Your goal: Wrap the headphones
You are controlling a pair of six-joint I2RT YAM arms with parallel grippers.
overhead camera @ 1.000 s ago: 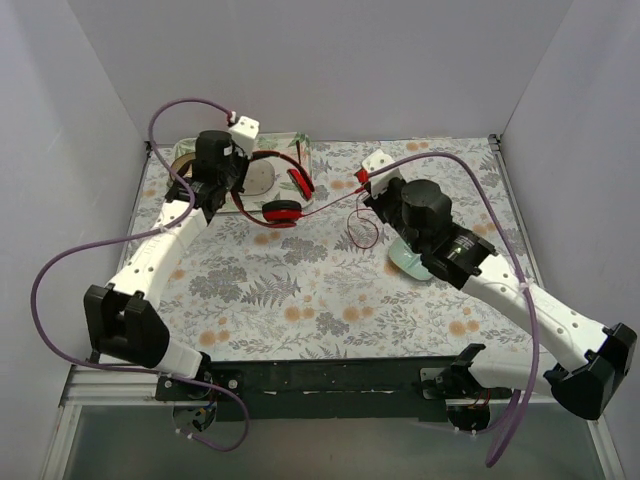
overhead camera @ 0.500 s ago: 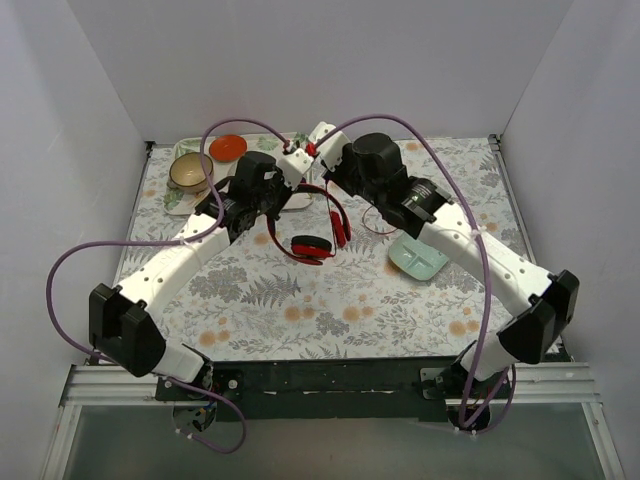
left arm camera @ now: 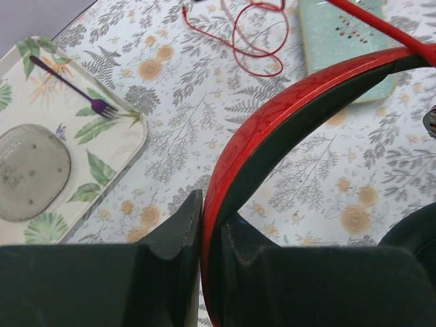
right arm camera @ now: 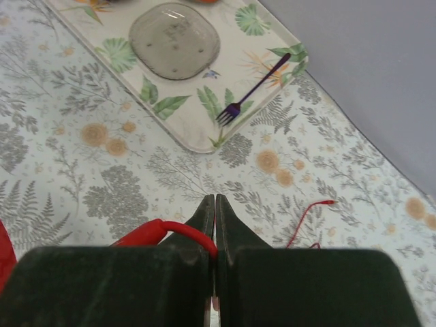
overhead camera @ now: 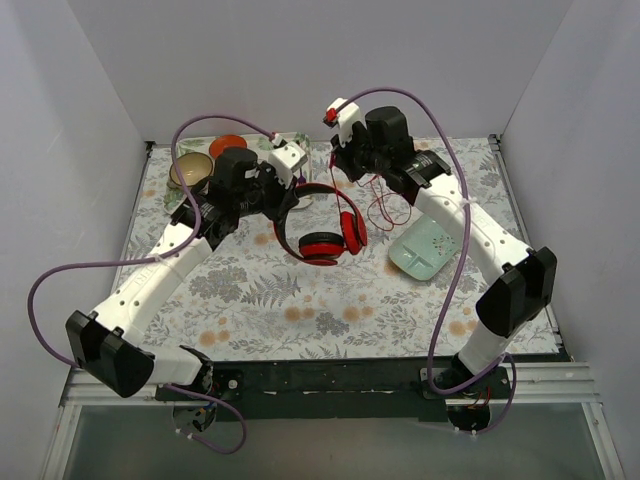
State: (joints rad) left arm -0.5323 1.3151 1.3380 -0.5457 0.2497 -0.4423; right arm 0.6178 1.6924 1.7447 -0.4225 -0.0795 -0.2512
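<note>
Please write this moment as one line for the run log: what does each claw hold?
left claw: shut on headband of headphones | right claw: shut on red cable | wrap: loops loose, not wound yet

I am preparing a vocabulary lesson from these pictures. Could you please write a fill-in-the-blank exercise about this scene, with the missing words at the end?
1. The left gripper is shut on the red and black ____ of the headphones.
2. The right gripper pinches the thin red ____.
3. On the leaf-printed tray, beside the grey dish, lies a purple ____.
Missing words: headband, cable, fork.
</note>
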